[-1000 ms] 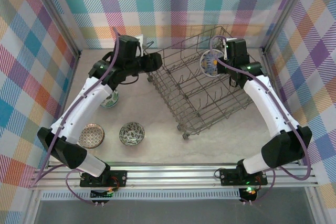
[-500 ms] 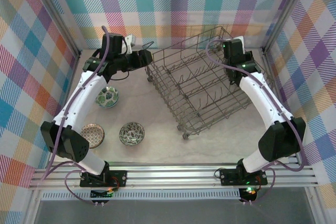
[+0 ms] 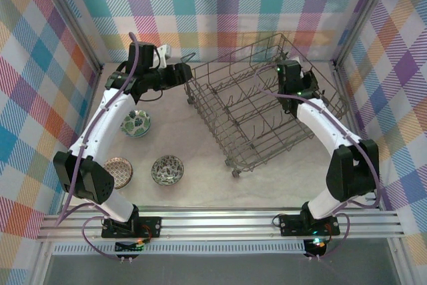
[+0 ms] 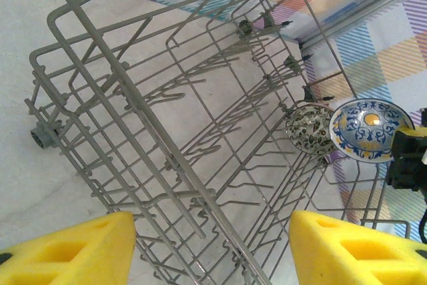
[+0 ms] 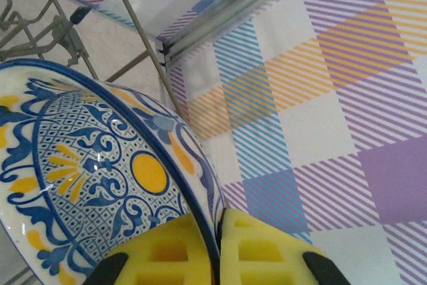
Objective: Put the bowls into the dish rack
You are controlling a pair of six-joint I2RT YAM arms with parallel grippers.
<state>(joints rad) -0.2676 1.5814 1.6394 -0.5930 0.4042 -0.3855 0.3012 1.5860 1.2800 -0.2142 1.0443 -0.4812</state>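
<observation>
Pinched by its rim alone in the right gripper (image 5: 217, 241), the blue-white bowl (image 5: 100, 165) risked swinging into the grey bowl (image 4: 309, 130) beside it; the left gripper (image 4: 212, 248) gaped empty

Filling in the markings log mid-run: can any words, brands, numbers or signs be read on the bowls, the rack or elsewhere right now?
No readable text anywhere.
blue-and-yellow bowl, pinched in the right tool: painted ornament only, no letters.
dish rack: bare wire, no tag seen.
green bowl, tan bowl, grey bowl: patterns only, too small to show any mark.
</observation>
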